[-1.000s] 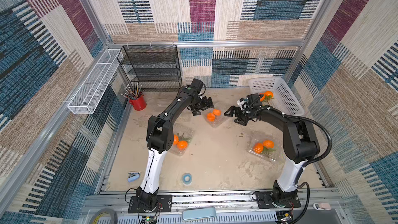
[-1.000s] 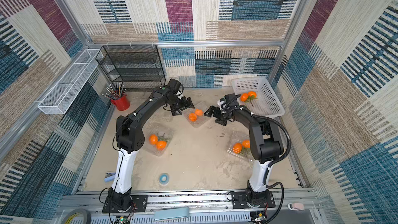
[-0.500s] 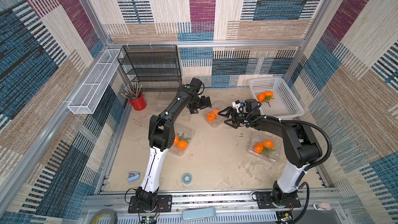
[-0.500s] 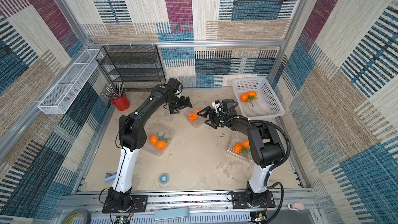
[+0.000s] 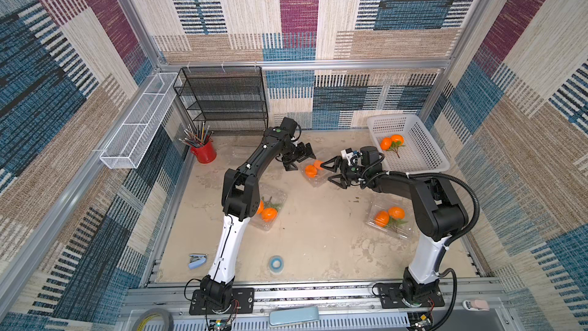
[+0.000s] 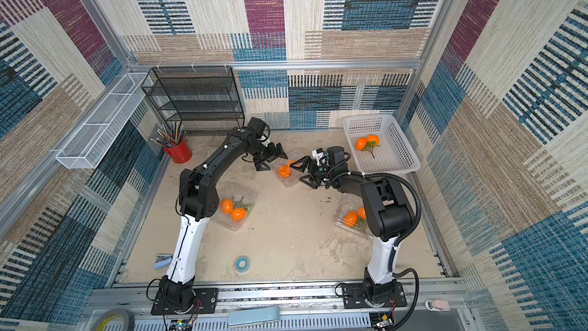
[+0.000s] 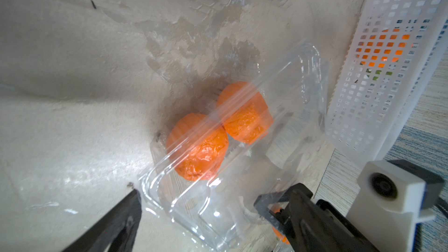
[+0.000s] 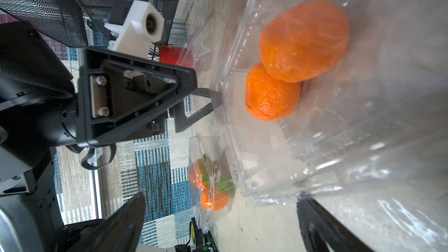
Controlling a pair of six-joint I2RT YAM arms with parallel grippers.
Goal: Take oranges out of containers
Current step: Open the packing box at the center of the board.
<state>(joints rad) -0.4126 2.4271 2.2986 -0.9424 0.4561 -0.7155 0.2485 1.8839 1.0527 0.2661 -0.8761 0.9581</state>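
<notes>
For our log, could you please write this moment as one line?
left gripper open | right gripper open | both flank clear plastic clamshell box | two round orange fruits inside

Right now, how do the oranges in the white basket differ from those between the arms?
The basket pair lies loose in the white basket, leaves and stem showing; the middle pair sits inside a clear box, no leaves visible. Only the middle pair lies between the left gripper and right gripper, jaws open. Both: two touching oranges.

Tabletop (image 5: pixel 318 234): beige, mottled. Resting on it: center container (image 5: pixel 315 181), left container (image 5: pixel 270 223), right container (image 5: pixel 390 229); white basket (image 5: pixel 423 167) rear right; black rack (image 5: pixel 222 100), red cup (image 5: pixel 205 154) rear left; stapler (image 5: pixel 197 261), tape roll (image 5: pixel 276 263) near front edge.
</notes>
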